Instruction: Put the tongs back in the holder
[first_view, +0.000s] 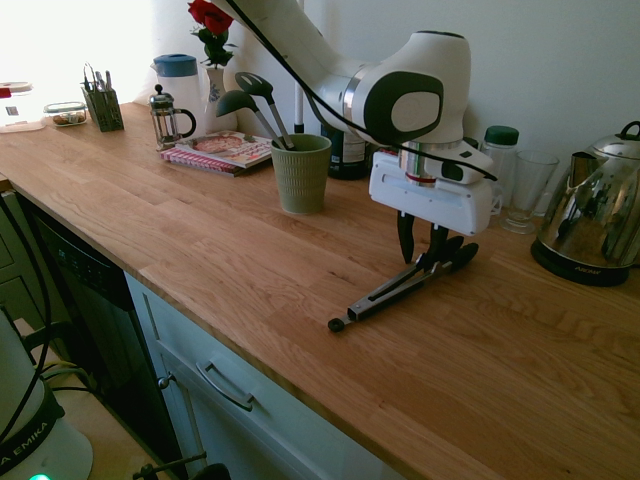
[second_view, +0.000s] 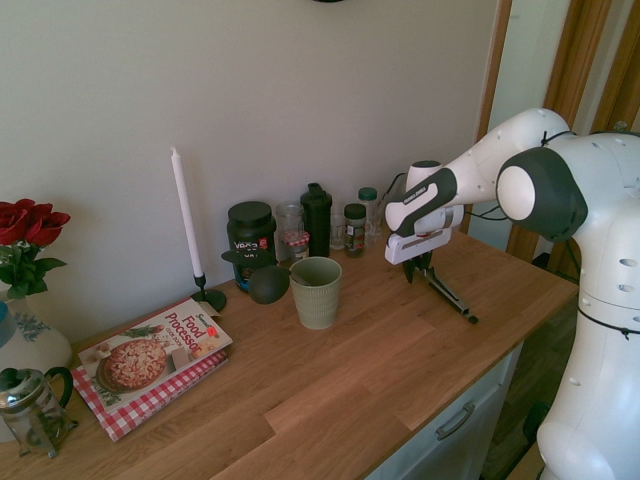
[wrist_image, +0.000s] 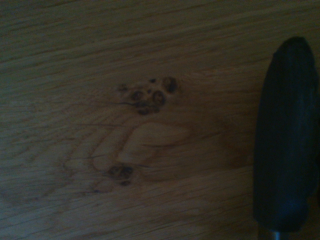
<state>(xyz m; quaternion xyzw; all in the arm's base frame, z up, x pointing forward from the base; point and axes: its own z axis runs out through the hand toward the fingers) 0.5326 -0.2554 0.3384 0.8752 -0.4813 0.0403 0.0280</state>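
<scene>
Closing on the tongs' tip end

The gripper (first_view: 421, 245) straddles the tongs (first_view: 400, 290), fingers half-closed; whether they grip, you cannot tell. Squeeze firmly, lift straight, carry toward the holder (first_view: 301, 172) at ten o'clock.

— Where do the two wide cameras stand?
— At opposite ends of the worktop (first_view: 250, 250), both looking down on the holder (first_view: 301, 172), which they share.
— And the wrist one?
— Pressed close above the wood beside the holder, facing straight down.
</scene>
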